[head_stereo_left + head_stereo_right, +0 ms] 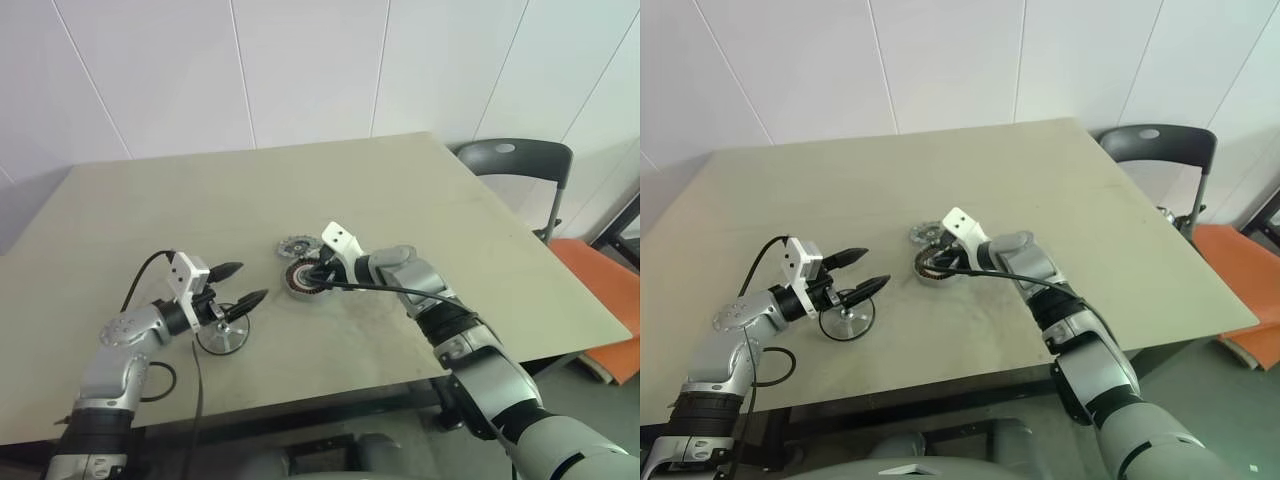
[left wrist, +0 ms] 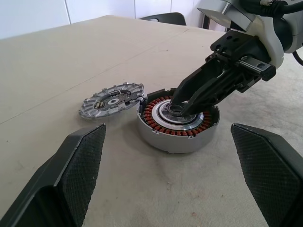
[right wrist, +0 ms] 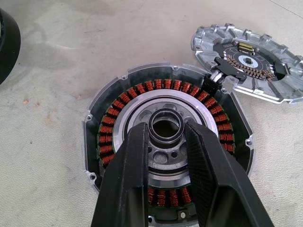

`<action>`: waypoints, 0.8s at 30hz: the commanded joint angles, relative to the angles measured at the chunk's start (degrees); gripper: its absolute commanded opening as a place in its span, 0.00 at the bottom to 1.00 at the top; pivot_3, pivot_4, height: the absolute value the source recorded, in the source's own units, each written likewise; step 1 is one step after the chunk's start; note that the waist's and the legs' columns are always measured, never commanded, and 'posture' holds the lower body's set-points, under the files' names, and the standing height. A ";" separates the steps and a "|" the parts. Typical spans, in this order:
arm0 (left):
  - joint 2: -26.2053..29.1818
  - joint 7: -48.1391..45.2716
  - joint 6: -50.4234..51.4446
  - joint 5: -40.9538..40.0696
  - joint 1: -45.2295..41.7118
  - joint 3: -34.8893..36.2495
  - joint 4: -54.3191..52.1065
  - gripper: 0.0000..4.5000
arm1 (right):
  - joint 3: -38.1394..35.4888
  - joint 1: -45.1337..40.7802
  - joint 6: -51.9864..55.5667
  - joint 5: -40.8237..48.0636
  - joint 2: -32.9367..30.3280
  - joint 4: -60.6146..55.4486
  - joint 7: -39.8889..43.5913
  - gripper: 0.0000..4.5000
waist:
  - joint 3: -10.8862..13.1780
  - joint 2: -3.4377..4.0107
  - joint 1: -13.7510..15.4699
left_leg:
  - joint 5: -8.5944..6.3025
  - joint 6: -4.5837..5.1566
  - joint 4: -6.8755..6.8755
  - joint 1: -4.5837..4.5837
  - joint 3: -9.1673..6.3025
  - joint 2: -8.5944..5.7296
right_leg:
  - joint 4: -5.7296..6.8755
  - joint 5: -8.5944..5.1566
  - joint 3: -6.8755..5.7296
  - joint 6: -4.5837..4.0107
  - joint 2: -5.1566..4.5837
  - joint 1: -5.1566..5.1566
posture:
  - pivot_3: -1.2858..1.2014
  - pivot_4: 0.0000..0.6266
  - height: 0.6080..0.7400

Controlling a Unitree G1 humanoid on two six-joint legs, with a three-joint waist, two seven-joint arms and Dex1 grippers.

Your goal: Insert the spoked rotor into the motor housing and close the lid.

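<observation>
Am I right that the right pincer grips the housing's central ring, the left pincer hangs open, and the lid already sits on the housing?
Not the lid: in the right wrist view it lies on the table beside the motor housing, whose windings are uncovered. The rest holds.

Right tool (image 2: pixel 179 108) tipped down onto silver centre of motor housing (image 2: pixel 177 124) on counter (image 2: pixel 71 61), lid (image 2: pixel 112 100) flat just beside, left tool (image 2: pixel 170 179) fingers spread wide.
</observation>
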 commanded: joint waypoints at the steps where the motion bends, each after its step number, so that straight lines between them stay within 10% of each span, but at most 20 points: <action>1: 0.20 0.16 -0.20 -0.51 -0.63 0.51 -1.51 1.00 | -0.22 -0.01 -0.05 -0.30 -0.34 -0.24 0.20 0.17 | 0.00 0.00 0.00 | 0.00 0.00 0.00 0.00 0.00 0.00 | 0.00 0.00 0.00 0.00 0.00 0.00 | 0.52 0.00 1.00; 24: 0.41 0.28 -0.48 -0.20 -0.78 0.56 -0.95 1.00 | -0.14 0.42 0.12 -0.42 -0.76 -0.19 0.42 0.17 | 0.00 0.00 0.00 | 0.00 0.00 0.00 0.01 0.00 0.00 | 0.00 0.00 0.00 0.00 0.00 0.01 | 0.52 0.00 1.00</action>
